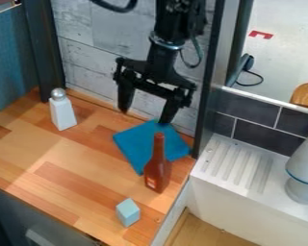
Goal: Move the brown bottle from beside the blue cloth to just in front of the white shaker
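your gripper (pixel 144 116) spread wide and holding nothing, both fingertips in the air well above the blue cloth (pixel 134 140) on the wooden surface (pixel 60 185), a brown bottle (pixel 158 168) upright just in front of your cloth, a pale blue block (pixel 127 213) nearer you, a white silver-topped shaker (pixel 62 114) off to the left

- Wooden counter (pixel 60 180), patched light and reddish
- Brown bottle (pixel 158 170), upright
- Blue cloth (pixel 136 143), just behind the bottle
- White shaker (pixel 63 114) (silver-topped), left of and behind the bottle
- Pale blue block (pixel 128 212), in front of the bottle
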You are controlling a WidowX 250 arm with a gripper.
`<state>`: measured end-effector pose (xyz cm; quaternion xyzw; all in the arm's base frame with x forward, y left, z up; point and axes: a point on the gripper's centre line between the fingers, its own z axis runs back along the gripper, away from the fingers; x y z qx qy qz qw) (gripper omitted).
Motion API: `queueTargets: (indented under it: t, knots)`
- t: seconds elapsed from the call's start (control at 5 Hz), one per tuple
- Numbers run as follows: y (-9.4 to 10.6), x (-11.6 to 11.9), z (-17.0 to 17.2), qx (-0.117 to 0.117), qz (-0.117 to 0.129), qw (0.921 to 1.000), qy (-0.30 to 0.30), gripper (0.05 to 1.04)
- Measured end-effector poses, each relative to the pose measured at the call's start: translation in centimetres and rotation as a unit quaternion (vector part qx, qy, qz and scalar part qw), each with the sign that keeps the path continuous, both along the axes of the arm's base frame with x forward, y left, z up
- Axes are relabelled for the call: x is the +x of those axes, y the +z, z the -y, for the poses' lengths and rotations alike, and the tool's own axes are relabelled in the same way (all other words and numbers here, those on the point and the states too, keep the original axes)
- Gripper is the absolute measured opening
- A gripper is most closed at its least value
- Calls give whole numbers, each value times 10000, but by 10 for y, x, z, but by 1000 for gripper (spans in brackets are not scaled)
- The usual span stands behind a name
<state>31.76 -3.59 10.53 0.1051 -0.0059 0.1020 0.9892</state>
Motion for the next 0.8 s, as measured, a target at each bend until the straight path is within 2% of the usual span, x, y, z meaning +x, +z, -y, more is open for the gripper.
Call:
queueTargets:
  t: [0.2, 0.8]
  knots:
    - [-9, 4, 2, -99, 205, 9997, -72, 1001]
    - [-21, 12, 26, -429, 558, 9968, -372, 1001]
